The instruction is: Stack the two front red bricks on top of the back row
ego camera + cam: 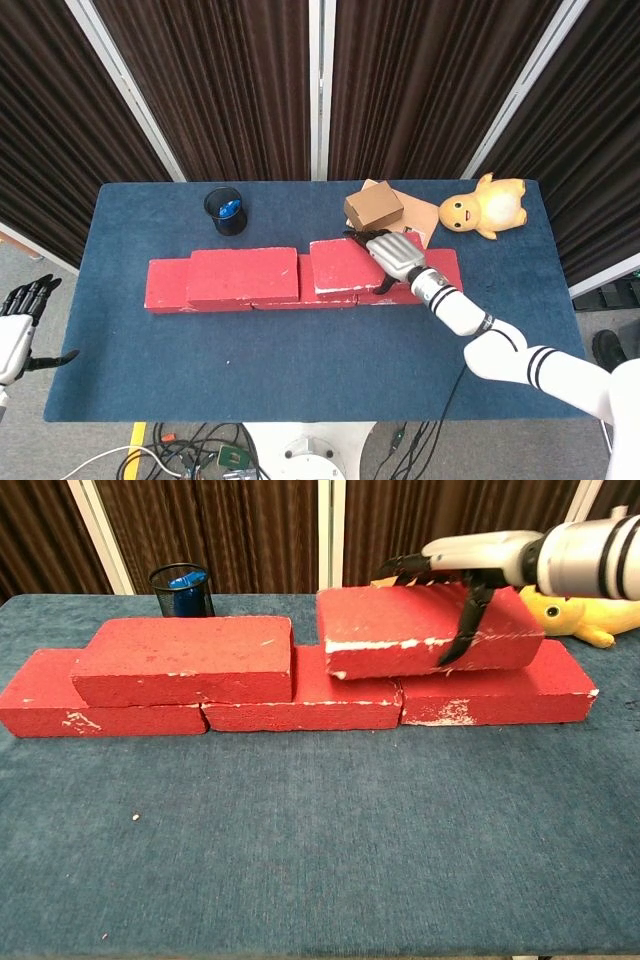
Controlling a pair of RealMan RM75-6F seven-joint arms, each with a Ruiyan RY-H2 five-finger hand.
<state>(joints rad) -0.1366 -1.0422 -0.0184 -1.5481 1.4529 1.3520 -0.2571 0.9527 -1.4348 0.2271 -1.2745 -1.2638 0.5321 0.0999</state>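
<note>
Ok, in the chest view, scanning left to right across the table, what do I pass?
Black pen cup → stacked brick on the left → brick held by the right hand → right hand → yellow plush toy.

White right hand (394, 255), black fingers (468, 620), black-banded forearm
</note>
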